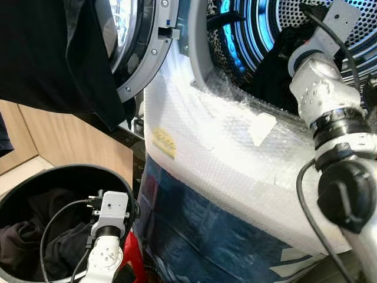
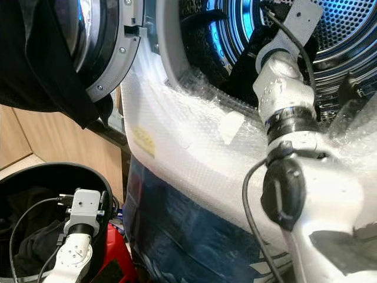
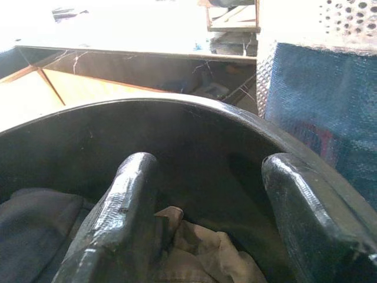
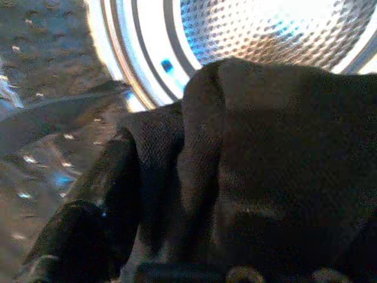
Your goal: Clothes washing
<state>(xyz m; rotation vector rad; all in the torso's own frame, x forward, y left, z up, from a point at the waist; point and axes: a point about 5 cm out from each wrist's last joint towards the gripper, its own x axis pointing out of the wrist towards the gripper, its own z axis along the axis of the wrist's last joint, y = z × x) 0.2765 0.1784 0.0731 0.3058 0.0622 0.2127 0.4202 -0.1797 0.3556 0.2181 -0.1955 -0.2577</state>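
A dark, finely woven garment (image 4: 265,165) is lying draped over the right gripper (image 4: 194,236) at the mouth of the perforated steel washing-machine drum (image 1: 330,23), which is glowing blue inside. In the right wrist view one black finger (image 4: 100,200) is pressing against the cloth, so the gripper is pinching the dark garment, with the drum's dimpled back wall shining just beyond it. The silver right arm (image 1: 321,94) is reaching up from below the drum opening and into it. The front of the white washing machine (image 1: 235,171) below the drum is wrapped in clear bubble wrap, with a small yellow sticker (image 1: 164,143) on it and a blue panel further down. To the left of the drum, the round grey-rimmed machine door (image 1: 141,53) is standing open, and a large black cloth (image 1: 53,53) is hanging in front of it. Well below the drum and to its left, a round black plastic laundry basket (image 1: 35,183) is sitting on the floor holding dark clothes (image 1: 29,242) and a pale beige crumpled piece (image 3: 206,253). The left gripper (image 3: 206,218) is hovering inside the basket rim, its two black fingers (image 3: 118,224) spread apart and gripping nothing, just above the clothes.
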